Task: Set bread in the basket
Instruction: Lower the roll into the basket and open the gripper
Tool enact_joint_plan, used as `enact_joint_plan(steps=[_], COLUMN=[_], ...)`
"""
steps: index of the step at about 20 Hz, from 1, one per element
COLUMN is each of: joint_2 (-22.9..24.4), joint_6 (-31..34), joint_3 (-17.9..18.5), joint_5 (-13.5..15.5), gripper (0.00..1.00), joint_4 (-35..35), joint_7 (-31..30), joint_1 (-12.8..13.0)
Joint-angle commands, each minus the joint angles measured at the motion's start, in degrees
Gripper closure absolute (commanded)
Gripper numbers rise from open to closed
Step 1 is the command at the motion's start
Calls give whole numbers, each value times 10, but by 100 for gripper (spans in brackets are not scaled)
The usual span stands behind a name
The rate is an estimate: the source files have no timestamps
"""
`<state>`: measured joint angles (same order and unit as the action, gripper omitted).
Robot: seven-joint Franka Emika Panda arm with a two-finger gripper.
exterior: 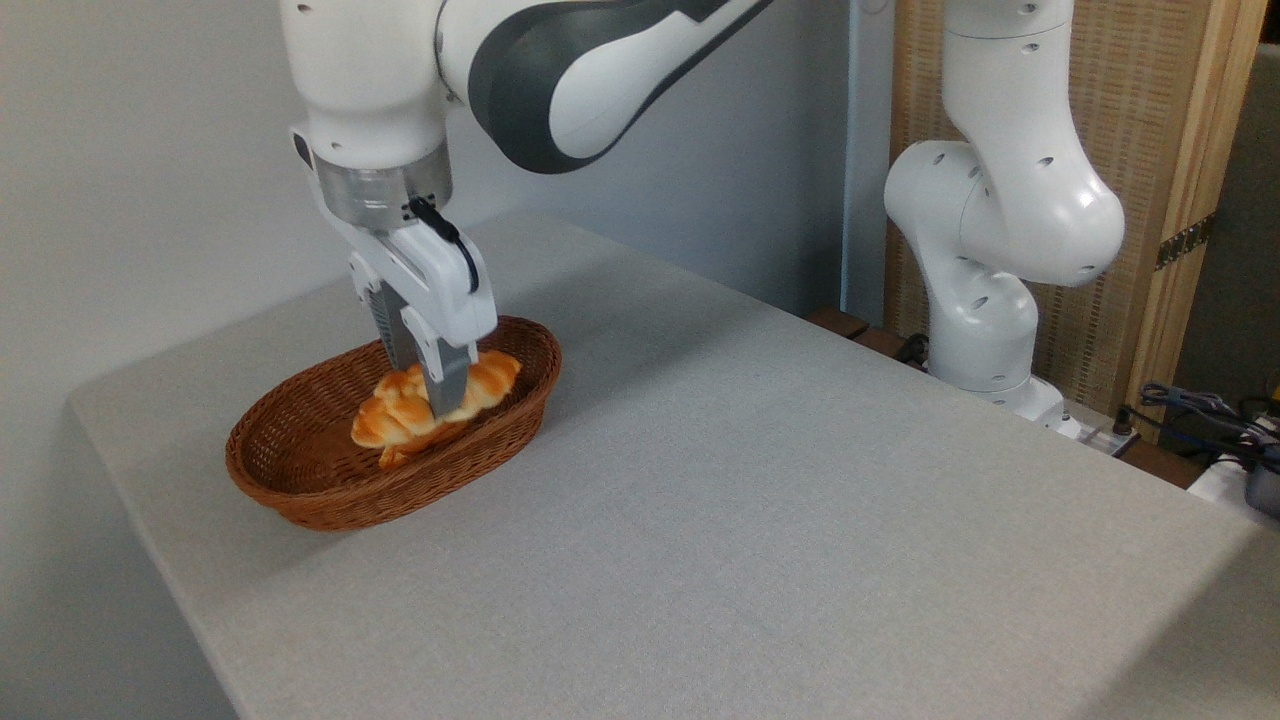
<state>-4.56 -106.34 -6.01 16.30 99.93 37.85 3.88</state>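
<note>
Grey cloth-covered table (pixel 760 500), fine woven texture, rounded near-left corner, fills most of the view. Plain pale wall behind it on the left; woven straw-coloured panel in a light wood frame (pixel 1150 130) behind it on the right.

White Franka arm with dark grey joint inserts (pixel 560 70): glossy moulded plastic, rounded links, small round holes on the base links. Base column stands at the table's far right edge. Wrist ends in a brushed metal ring with a thin black cable looped off it. No readable labels or writing anywhere.

Shallow oval wicker basket of reddish-brown woven cane (pixel 300 480), thicker braided rim, sits near the table's left corner.

Long braided golden-brown bread loaf (pixel 395 420), glossy, knobbly segments, pointed ends, is inside the basket, lying along its length toward the back-right half. Can't tell if it's resting on the basket floor or slightly lifted.

Bundle of dark cables and a small grey box (pixel 1220 430) off the table at far right, partly cut off.

White two-finger gripper (pixel 425 385) points straight down into the basket. Grey fingers (pixel 445 375) straddle the loaf's middle, narrowly apart, roughly a loaf's width. Front finger overlaps the crust; contact looks likely, but whether it's clamping or just released, can't tell from this angle.
</note>
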Motion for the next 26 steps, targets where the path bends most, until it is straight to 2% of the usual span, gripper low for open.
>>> enact_joint_plan(steps=[1,2,3,4,5,26], joint_2=[-8,-9,-12,-16,-17,-18], joint_6=[-9,-17,-24,-33,-39,-39], joint_3=[-16,-23,-28,-33,-35,-38], joint_5=[29,28,25,22,21,20], gripper=[44,36,24,6,0,0], joint_4=[-13,-13,-13,-13,-13,-11], joint_7=[-40,-42,-45,-46,-46,-45], joint_1=[2,2,3,3,3,3])
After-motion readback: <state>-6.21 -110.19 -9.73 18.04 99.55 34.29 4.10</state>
